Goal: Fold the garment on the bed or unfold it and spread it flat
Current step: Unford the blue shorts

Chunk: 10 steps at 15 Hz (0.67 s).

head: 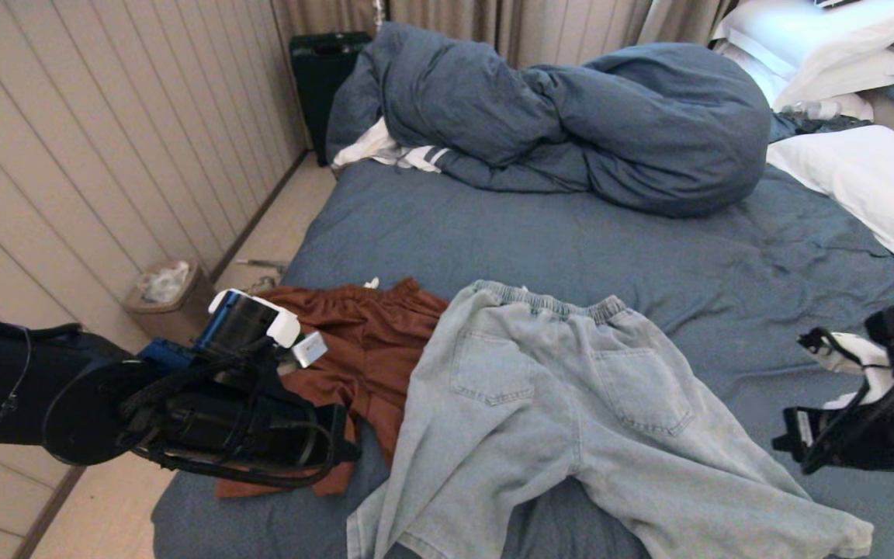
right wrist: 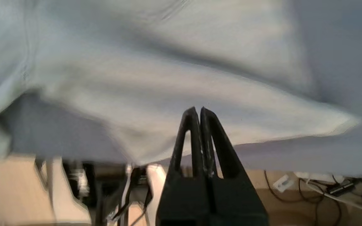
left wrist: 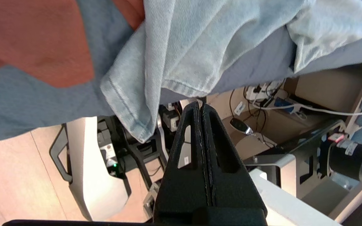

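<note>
Pale blue denim trousers point(head: 563, 404) lie spread back-side up on the bed point(head: 556, 241), waistband away from me and both legs reaching the near edge. One hem point(left wrist: 137, 110) hangs over that edge. My left gripper point(left wrist: 200, 105) is shut with nothing in it, just off the bed's near edge below the cloth. My right gripper point(right wrist: 197, 110) is also shut and empty, hovering close over the other trouser leg point(right wrist: 174, 94). In the head view parts of the two arms show, left point(head: 245, 404) and right point(head: 874, 404).
Rust-brown shorts point(head: 362, 349) lie partly under the trousers' left side. A bunched blue duvet point(head: 571, 116) and white pillows point(head: 866, 178) fill the far end. A waste bin point(head: 164, 299) and a dark suitcase point(head: 323, 78) stand by the panelled wall.
</note>
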Motion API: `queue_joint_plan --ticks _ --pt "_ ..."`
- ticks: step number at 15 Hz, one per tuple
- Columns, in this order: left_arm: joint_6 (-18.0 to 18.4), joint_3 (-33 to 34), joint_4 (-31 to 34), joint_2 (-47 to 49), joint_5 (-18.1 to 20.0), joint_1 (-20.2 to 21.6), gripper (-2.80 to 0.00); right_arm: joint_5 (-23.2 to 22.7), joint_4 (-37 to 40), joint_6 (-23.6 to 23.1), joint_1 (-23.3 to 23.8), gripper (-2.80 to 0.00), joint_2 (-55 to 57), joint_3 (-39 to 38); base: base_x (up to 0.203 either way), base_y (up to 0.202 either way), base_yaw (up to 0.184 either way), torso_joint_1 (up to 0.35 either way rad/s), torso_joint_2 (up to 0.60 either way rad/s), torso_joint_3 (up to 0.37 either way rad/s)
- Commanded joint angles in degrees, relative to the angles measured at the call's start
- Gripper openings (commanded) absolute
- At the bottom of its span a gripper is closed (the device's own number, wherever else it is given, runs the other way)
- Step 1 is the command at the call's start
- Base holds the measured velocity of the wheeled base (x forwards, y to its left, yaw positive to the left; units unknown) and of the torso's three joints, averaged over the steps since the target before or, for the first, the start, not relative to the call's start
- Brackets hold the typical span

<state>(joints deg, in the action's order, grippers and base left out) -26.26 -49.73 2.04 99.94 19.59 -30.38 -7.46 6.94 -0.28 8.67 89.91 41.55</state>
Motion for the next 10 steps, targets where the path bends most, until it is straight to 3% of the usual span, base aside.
queue_joint_plan --ticks 1,4,5,9,10 --pt "-0.3 0.1 0.2 1.2 0.1 -1.3 -2.8 2.7 0.0 3.0 -10.9 -2.8 5.2 -0.9 0.0 0.0 0.0 0.0 0.0 0.0" --pt "-0.2 0.2 0.1 1.4 -0.1 -1.4 -2.8 14.6 -0.3 6.8 -22.3 -2.8 13.4 -1.5 0.0 0.0 0.0 0.0 0.0 0.0" --pt "-0.1 0.7 0.0 1.4 0.0 -1.4 -2.8 16.6 -1.0 8.0 -24.9 -2.8 14.9 -2.1 0.0 0.0 0.0 0.0 0.0 0.0" --pt "-0.2 0.7 0.0 2.3 0.1 -1.9 -2.8 17.6 -10.6 8.5 -26.8 -2.8 19.7 -7.3 0.0 0.0 0.0 0.0 0.0 0.0" --pt "-0.2 0.6 0.0 2.3 0.1 -1.8 -2.8 17.8 -13.2 8.4 -26.9 0.0 20.8 -8.5 0.0 0.0 0.0 0.0 0.0 0.0"
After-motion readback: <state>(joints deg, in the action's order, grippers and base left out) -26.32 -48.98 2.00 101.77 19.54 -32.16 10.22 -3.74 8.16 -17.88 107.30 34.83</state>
